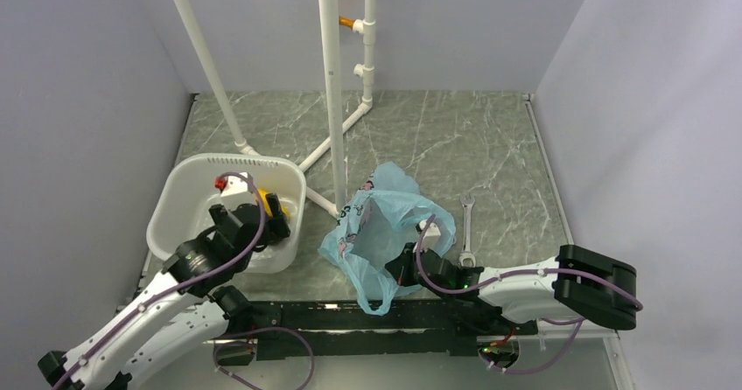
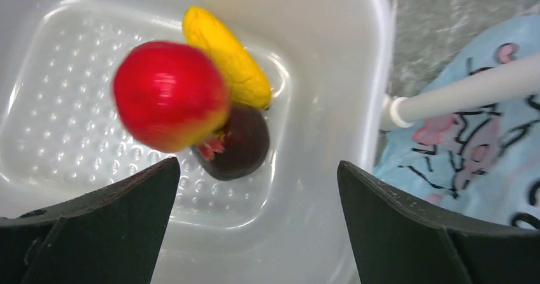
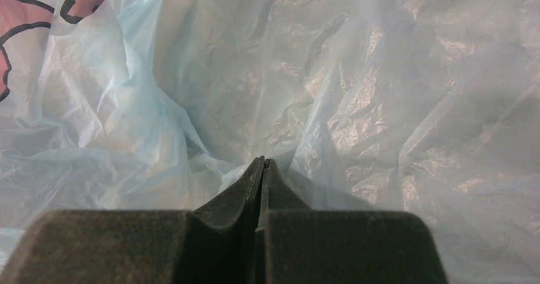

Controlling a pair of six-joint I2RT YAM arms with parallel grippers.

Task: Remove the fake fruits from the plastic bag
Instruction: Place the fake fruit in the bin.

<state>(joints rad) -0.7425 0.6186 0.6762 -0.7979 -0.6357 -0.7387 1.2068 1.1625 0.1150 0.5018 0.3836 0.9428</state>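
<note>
My left gripper (image 1: 262, 219) hangs over the white basket (image 1: 188, 189), jaws wide open with nothing between them. In the left wrist view the open left gripper (image 2: 258, 163) looks down on the fake fruits. The bright red fruit (image 2: 169, 93) is blurred, just above the yellow elongated fruit (image 2: 226, 58) and the dark maroon fruit (image 2: 239, 147) lying on the basket's floor (image 2: 63, 125). The light-blue plastic bag (image 1: 385, 224) stands crumpled mid-table. My right gripper (image 1: 398, 272) is shut on its near edge; in the right wrist view the gripper (image 3: 262, 160) pinches thin bag film (image 3: 159, 106).
A white pipe frame (image 1: 331, 84) rises between the basket and the bag, and one pipe (image 2: 465, 90) crosses beside the basket's right wall. A wrench (image 1: 466, 228) lies on the marble-patterned table right of the bag. Grey walls close in on three sides.
</note>
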